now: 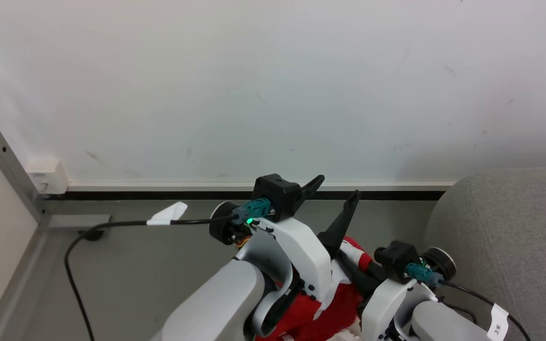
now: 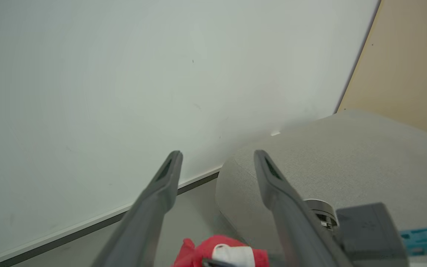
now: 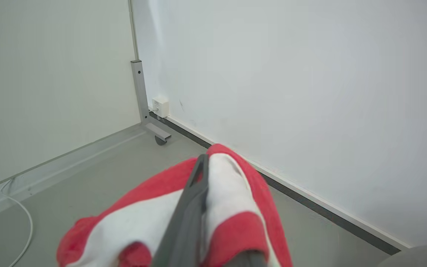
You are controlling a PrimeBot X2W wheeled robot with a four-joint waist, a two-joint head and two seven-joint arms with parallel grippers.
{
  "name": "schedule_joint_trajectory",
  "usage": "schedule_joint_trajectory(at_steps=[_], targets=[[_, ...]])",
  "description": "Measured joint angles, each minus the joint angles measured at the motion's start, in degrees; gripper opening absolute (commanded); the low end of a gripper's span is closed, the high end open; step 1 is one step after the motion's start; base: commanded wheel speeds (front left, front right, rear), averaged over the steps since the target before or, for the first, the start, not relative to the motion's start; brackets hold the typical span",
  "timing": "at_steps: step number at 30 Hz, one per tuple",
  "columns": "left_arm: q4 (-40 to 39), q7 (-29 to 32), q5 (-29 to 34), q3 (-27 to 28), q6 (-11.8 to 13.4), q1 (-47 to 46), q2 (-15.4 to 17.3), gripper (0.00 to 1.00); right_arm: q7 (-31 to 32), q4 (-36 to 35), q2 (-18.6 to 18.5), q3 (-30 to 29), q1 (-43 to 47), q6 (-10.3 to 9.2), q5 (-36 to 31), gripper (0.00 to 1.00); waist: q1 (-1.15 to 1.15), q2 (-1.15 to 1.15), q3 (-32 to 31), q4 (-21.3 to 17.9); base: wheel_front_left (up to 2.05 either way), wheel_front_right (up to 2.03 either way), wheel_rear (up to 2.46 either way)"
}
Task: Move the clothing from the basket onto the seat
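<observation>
Room: pale wall (image 1: 273, 85), grey floor (image 1: 150, 265), a black cable (image 1: 202, 220) running behind the left hand.
Left hand (image 2: 217, 155): fingers spread wide, nothing between them.
Right hand (image 3: 208, 163): pinching the clothing (image 3: 232, 185), red and white cloth bunched around its fingers.
Clothing: held off the floor, just below the left hand.
Sofa (image 1: 510, 237): grey, bare, just beside the right hand.
Left wrist view: sofa's rounded corner beyond the fingers.
Right wrist view: metal post (image 3: 139, 92) and white wall box (image 3: 160, 106) far ahead.

Pale grey forearms (image 1: 296, 246) bear black wrist housings (image 1: 275, 189), teal plugs (image 1: 255, 208), tagged black cables (image 1: 126, 223) and dark tapered fingers (image 2: 163, 183).
</observation>
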Motion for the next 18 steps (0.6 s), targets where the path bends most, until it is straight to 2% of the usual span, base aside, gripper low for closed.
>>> schedule_joint_trajectory(at_steps=[10, 18], targets=[[0.6, -0.4, -0.1, -0.2, 0.5, 0.9, 0.7, 1.0, 0.0, -2.8, -3.1, -4.1, 0.2, 0.0, -1.4, 0.0, 0.0, 0.0, -0.2, -1.8, 0.0, 0.0, 0.0], [0.7, -0.9, -0.6, -0.7, 0.5, 2.5, 1.5, 1.0, 0.0, -5.4, -6.0, -7.8, 0.4, 0.0, -3.3, 0.0, 0.0, 0.0, 0.0, -4.9, 0.0, 0.0, 0.0]])
